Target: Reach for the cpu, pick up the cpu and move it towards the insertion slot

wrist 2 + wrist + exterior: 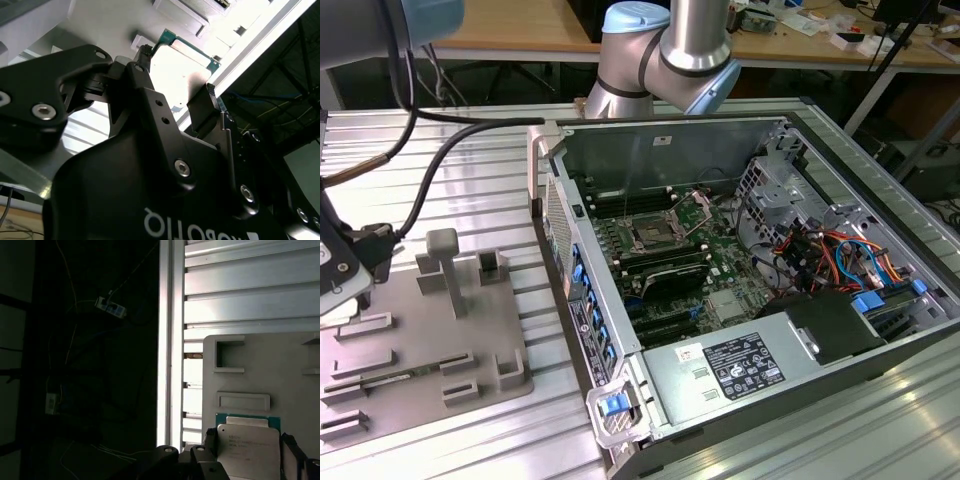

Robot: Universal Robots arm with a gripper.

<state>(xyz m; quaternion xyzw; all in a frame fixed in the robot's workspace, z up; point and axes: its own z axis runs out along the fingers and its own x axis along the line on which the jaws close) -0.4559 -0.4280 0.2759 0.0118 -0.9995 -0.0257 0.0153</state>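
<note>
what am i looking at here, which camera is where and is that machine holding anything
This is one robot arm working at a ribbed metal table. The exterior view comes from a camera standing off the arm. Both wrist views come from cameras riding on the arm, looking along its gripper. On the table lie a grey plastic tray, at the exterior view's left, and an open computer case to its right. Inside the case is the insertion slot, a metal-framed socket. The gripper is over the tray, and the cpu, a flat silvery chip, sits right at its tip. It is gripped.
</note>
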